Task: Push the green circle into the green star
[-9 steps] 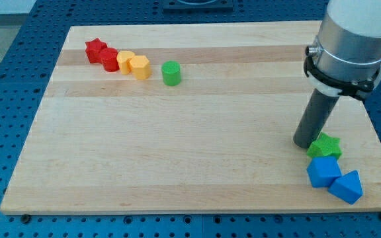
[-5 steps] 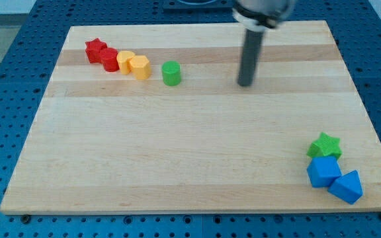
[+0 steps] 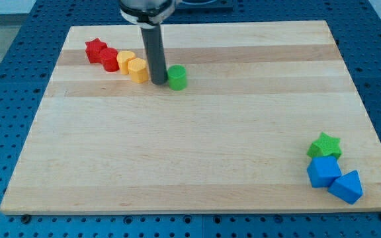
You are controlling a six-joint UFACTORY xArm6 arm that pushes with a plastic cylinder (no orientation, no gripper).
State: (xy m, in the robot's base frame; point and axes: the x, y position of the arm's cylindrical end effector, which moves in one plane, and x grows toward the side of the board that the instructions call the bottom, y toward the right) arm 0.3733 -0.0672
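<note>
The green circle stands on the wooden board at the view's upper left-centre. My tip is down on the board, touching the circle's left side, between it and the yellow blocks. The green star lies far off at the view's lower right, near the board's right edge.
A red star, a red block and two yellow blocks sit in a row left of my tip. Two blue blocks lie just below the green star. The board's edges border a blue perforated table.
My tip has swept from beside the green star at the lower right, across the board's top, to the green circle's left side. The circle has shifted slightly right.
</note>
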